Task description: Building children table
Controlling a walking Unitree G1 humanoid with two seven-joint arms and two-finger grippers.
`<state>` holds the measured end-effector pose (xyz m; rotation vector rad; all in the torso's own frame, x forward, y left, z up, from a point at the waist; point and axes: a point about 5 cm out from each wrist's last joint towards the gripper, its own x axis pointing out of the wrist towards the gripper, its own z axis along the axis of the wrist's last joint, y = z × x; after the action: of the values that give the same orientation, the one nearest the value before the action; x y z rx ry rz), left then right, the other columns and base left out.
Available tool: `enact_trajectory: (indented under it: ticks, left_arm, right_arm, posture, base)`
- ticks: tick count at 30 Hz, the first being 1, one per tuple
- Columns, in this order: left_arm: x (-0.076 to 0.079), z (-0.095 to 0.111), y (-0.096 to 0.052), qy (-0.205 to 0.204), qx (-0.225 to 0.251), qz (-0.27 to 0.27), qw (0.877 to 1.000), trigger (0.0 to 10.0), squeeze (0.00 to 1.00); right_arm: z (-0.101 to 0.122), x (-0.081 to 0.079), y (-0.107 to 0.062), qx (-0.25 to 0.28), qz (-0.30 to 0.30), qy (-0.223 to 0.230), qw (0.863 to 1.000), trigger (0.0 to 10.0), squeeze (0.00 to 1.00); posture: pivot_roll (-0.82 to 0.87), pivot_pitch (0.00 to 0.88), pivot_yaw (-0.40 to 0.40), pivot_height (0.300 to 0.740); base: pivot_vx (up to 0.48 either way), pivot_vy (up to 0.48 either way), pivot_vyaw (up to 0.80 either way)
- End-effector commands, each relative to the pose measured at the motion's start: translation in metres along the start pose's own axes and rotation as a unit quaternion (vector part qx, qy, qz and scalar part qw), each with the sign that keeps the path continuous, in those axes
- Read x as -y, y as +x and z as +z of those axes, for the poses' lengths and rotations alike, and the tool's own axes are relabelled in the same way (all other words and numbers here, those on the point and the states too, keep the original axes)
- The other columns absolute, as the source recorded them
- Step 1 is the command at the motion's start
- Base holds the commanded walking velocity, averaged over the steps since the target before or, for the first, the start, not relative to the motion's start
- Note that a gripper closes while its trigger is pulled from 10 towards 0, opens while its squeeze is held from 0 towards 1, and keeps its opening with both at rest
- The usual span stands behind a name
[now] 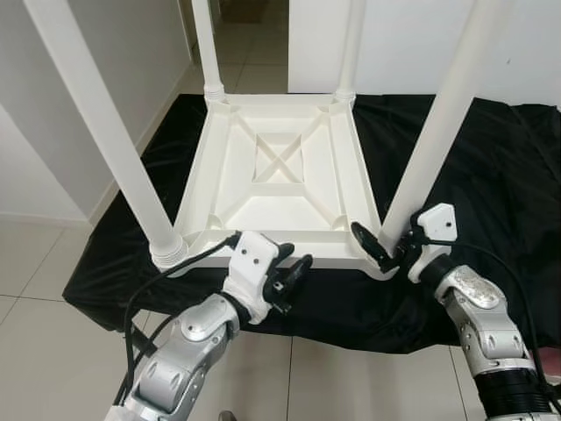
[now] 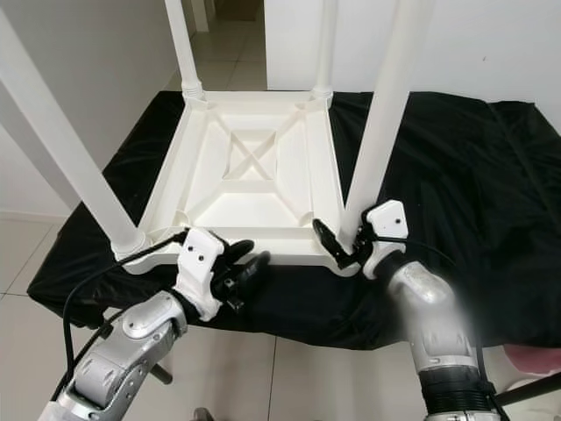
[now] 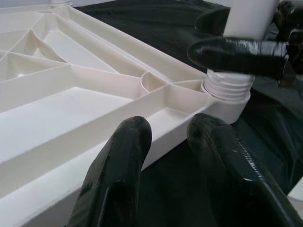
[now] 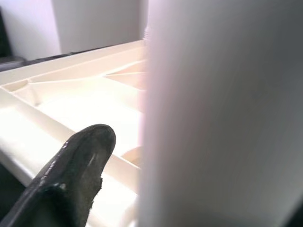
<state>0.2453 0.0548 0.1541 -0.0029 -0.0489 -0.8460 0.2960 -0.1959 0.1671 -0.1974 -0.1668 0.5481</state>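
Right end effector (image 1: 384, 244) holds its fingers open around the near-right leg (image 1: 438, 123) at its socket; left end effector (image 1: 294, 272), fingers apart, hovers beside the tabletop (image 1: 276, 167). Crooked twisting could cross-thread it.

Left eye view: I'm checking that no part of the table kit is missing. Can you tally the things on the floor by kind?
White round plastic table legs, standing up from the corners: 4
White square plastic tabletop, lying upside down: 1
Black cloth sheet, spread under the tabletop: 1
Total: 6
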Motion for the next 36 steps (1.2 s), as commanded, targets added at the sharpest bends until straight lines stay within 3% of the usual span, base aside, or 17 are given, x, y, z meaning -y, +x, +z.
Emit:
enact_trajectory:
  ticks: [1, 2, 3, 6, 7, 9, 15, 16, 17, 18, 24, 26, 31, 33, 34, 35, 36]
  left_arm:
    - [0.008, -0.006, -0.001, 0.005, -0.014, -0.066, 0.998, 10.0, 0.00]
    - [0.008, -0.006, -0.001, 0.005, -0.014, -0.066, 0.998, 10.0, 0.00]
    - [0.009, -0.006, 0.000, 0.004, -0.015, -0.072, 0.997, 10.0, 0.00]
    - [0.011, -0.006, -0.001, 0.001, -0.014, -0.084, 0.996, 10.0, 0.00]
    - [0.012, -0.007, -0.001, 0.000, -0.013, -0.092, 0.996, 10.0, 1.00]
    - [0.014, -0.009, -0.003, -0.020, -0.016, -0.110, 0.994, 10.0, 1.00]
    - [0.017, -0.009, -0.003, -0.017, -0.022, -0.127, 0.992, 10.0, 1.00]
    - [0.016, -0.009, -0.003, -0.006, -0.026, -0.123, 0.992, 10.0, 0.98]
    - [0.016, -0.009, -0.003, -0.006, -0.026, -0.123, 0.992, 10.0, 0.98]
    - [0.010, -0.008, -0.002, 0.006, -0.028, -0.109, 0.994, 10.0, 0.00]
    - [0.004, -0.008, -0.003, 0.015, -0.028, -0.089, 0.995, 10.0, 0.00]
    - [-0.001, -0.009, -0.003, 0.013, -0.032, -0.076, 0.996, 10.0, 0.00]
    - [-0.003, -0.010, -0.003, 0.010, -0.035, -0.072, 0.997, 10.0, 0.00]
    - [-0.001, -0.011, -0.001, 0.009, -0.033, -0.070, 0.997, 10.0, 0.00]
    - [-0.001, -0.011, -0.001, 0.009, -0.033, -0.070, 0.997, 10.0, 0.00]
    - [0.000, -0.011, 0.000, 0.009, -0.032, -0.070, 0.997, 10.0, 0.00]
    - [0.000, -0.011, 0.000, 0.009, -0.032, -0.070, 0.997, 10.0, 0.00]
  right_arm:
    - [0.002, -0.002, 0.002, -0.001, 0.020, -0.003, 1.000, 3.8, 0.00]
    - [0.002, -0.002, 0.002, -0.001, 0.020, -0.003, 1.000, 3.8, 0.00]
    - [0.002, 0.000, 0.002, -0.001, 0.022, -0.004, 1.000, 0.0, 0.00]
    - [0.000, 0.002, 0.003, -0.001, 0.023, -0.004, 1.000, 0.0, 0.00]
    - [-0.001, 0.003, 0.003, -0.001, 0.025, -0.003, 1.000, 0.0, 0.00]
    - [-0.004, 0.004, 0.000, -0.005, 0.019, 0.001, 1.000, 0.0, 0.00]
    - [-0.006, 0.001, -0.005, -0.007, -0.001, 0.013, 1.000, 0.0, 0.00]
    - [-0.007, -0.001, -0.007, -0.006, -0.014, 0.023, 1.000, 4.9, 0.00]
    - [-0.007, -0.001, -0.007, -0.006, -0.014, 0.023, 1.000, 4.9, 0.00]
    - [-0.006, -0.007, -0.010, 0.000, -0.055, 0.058, 0.997, 10.0, 0.00]
    - [-0.004, -0.015, -0.014, -0.008, -0.113, 0.067, 0.991, 10.0, 0.00]
    - [-0.006, -0.016, -0.017, -0.022, -0.180, 0.071, 0.981, 10.0, 0.00]
    - [-0.008, -0.019, -0.019, -0.036, -0.232, 0.062, 0.970, 10.0, 0.00]
    - [-0.015, -0.033, -0.019, -0.070, -0.340, 0.075, 0.935, 10.0, 0.00]
    - [-0.015, -0.033, -0.019, -0.070, -0.340, 0.075, 0.935, 10.0, 0.00]
    - [-0.014, -0.038, -0.019, -0.075, -0.377, 0.073, 0.920, 10.0, 0.00]
    - [-0.014, -0.038, -0.019, -0.075, -0.377, 0.073, 0.920, 10.0, 0.00]
  posture:
    - [-0.05, 0.020, 0.051, 0.740]
    - [-0.05, 0.020, 0.051, 0.740]
    - [-0.05, 0.020, 0.048, 0.740]
    - [-0.05, 0.016, 0.046, 0.740]
    - [-0.05, 0.016, 0.046, 0.740]
    - [-0.06, 0.004, 0.046, 0.740]
    - [-0.06, 0.000, 0.048, 0.740]
    - [-0.06, 0.000, 0.051, 0.740]
    - [-0.06, 0.000, 0.051, 0.740]
    - [-0.06, 0.000, 0.056, 0.740]
    - [-0.07, 0.000, 0.055, 0.740]
    - [-0.09, 0.000, 0.054, 0.740]
    - [-0.09, 0.000, 0.057, 0.740]
    - [-0.10, 0.000, 0.052, 0.740]
    - [-0.10, 0.000, 0.052, 0.740]
    - [-0.10, 0.000, 0.052, 0.740]
    - [-0.10, 0.000, 0.052, 0.740]
  base:
    - [0.000, 0.000, 0.00]
    - [0.000, 0.000, 0.00]
    - [0.000, 0.000, 0.00]
    - [0.000, 0.000, 0.00]
    - [0.000, 0.000, 0.00]
    - [0.000, 0.000, 0.00]
    - [0.000, 0.000, 0.00]
    - [0.000, 0.000, 0.00]
    - [0.000, 0.000, 0.00]
    - [0.000, 0.000, 0.00]
    - [0.000, 0.000, 0.00]
    - [0.000, 0.000, 0.00]
    - [0.000, 0.000, 0.00]
    - [0.000, 0.000, 0.00]
    - [0.000, 0.000, 0.00]
    - [0.000, 0.000, 0.00]
    - [0.000, 0.000, 0.00]
